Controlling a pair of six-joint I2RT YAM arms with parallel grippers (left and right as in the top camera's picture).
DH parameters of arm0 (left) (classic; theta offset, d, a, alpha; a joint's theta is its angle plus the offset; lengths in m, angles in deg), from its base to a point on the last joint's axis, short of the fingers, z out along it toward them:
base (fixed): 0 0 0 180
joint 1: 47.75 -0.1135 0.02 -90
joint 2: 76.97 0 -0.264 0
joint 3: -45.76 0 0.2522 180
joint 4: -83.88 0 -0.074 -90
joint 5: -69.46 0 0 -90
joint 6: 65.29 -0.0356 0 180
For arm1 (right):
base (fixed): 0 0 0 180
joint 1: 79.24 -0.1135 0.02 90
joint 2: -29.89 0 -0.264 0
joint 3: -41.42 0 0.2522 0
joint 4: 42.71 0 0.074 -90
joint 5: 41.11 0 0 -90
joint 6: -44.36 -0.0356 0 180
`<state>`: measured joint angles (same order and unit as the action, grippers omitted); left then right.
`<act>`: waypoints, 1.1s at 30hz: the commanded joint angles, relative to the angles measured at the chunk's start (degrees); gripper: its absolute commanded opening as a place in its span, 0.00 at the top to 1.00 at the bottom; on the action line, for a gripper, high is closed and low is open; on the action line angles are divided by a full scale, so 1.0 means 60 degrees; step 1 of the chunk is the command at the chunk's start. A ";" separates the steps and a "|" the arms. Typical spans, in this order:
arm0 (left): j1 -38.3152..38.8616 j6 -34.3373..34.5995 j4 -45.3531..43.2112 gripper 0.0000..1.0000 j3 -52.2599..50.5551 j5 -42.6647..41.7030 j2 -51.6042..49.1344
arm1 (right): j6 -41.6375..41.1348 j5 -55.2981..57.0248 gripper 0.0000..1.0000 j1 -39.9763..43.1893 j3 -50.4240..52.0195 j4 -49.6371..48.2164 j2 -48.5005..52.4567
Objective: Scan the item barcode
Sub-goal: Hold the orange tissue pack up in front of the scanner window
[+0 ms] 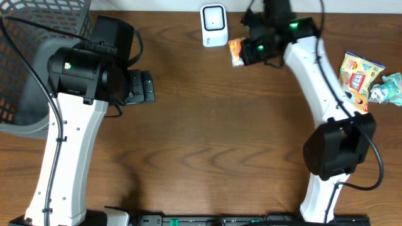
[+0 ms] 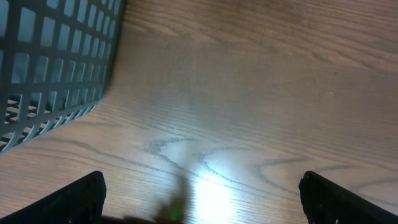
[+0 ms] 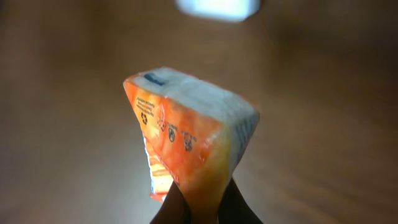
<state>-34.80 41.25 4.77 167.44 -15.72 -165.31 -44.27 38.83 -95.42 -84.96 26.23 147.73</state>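
Note:
My right gripper point(image 1: 246, 53) is shut on an orange and white snack packet point(image 1: 236, 51), held just to the right of the white barcode scanner point(image 1: 214, 26) at the table's far edge. In the right wrist view the orange packet point(image 3: 189, 134) sticks up from between my gripper point(image 3: 205, 208) with its printed side facing the camera, and the scanner point(image 3: 217, 7) is a blurred white shape at the top. My left gripper point(image 2: 202, 196) hangs open over bare wood, nothing between its black fingers point(image 2: 71, 199).
A grey mesh basket point(image 1: 38, 63) stands at the far left, and its wall point(image 2: 50, 68) shows in the left wrist view. More packets, a yellow one point(image 1: 359, 75) and a pale blue one point(image 1: 389, 88), lie at the right edge.

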 commanded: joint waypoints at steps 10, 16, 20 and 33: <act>0.0004 0.0047 0.0040 0.02 -0.0029 0.0051 -0.0004 | 0.2769 0.5938 0.99 -0.1960 -0.0007 -0.6164 0.0976; 0.0004 0.0047 0.0040 0.02 -0.0029 0.0047 -0.0004 | 0.5351 0.5941 0.99 -0.1869 -0.0007 -0.8546 0.2346; 0.0004 0.0047 0.0040 0.02 -0.0029 0.0047 -0.0004 | 0.6907 0.5941 0.99 -0.1836 -0.0007 -0.9785 0.3024; 0.0004 0.0047 0.0040 0.02 -0.0029 0.0047 -0.0004 | 0.8564 0.5570 0.99 -0.1388 -0.0007 -0.8990 0.3344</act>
<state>-34.80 41.25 4.75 167.44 -15.72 -165.31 5.23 73.16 -105.46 -84.42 -29.53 168.19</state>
